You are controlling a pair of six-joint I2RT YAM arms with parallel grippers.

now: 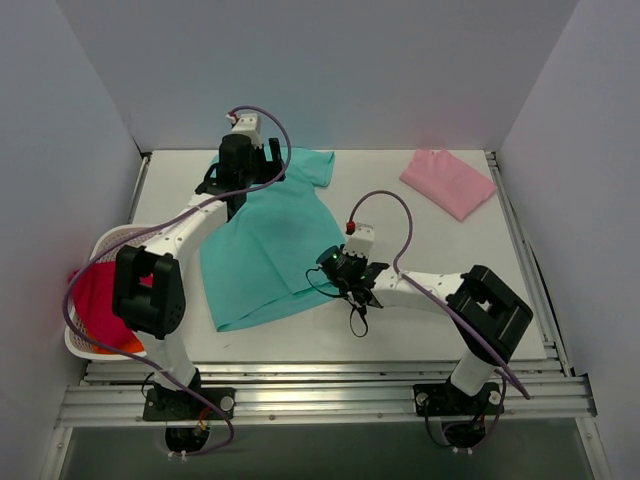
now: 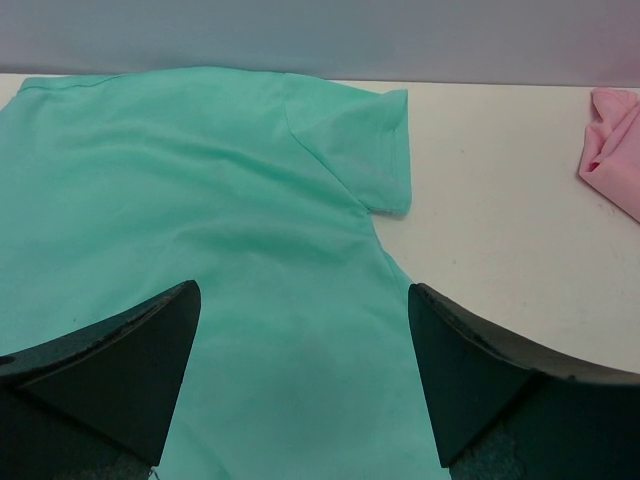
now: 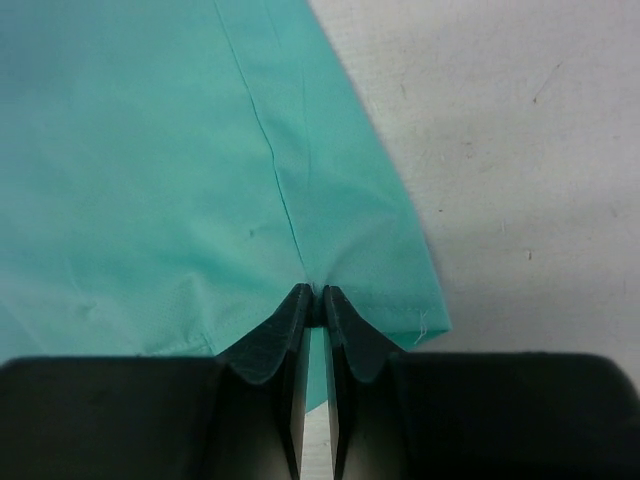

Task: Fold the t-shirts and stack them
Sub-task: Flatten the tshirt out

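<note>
Open tabletop (image 1: 372, 170) between teal shirt (image 1: 265, 245) and pink shirt (image 1: 447, 182)

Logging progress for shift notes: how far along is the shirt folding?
Done: the pink t-shirt looks folded, far right. In hand: the right gripper is shut on the teal t-shirt at its hem; the left gripper hovers open over it. Left: folding the teal one, stacking both.

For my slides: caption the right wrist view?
Right gripper pinching the teal t-shirt near its hem corner on the table.

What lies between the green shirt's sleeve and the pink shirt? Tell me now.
Only bare white table separates the green shirt from the pink shirt. The left wrist view shows this stretch plainly.
</note>
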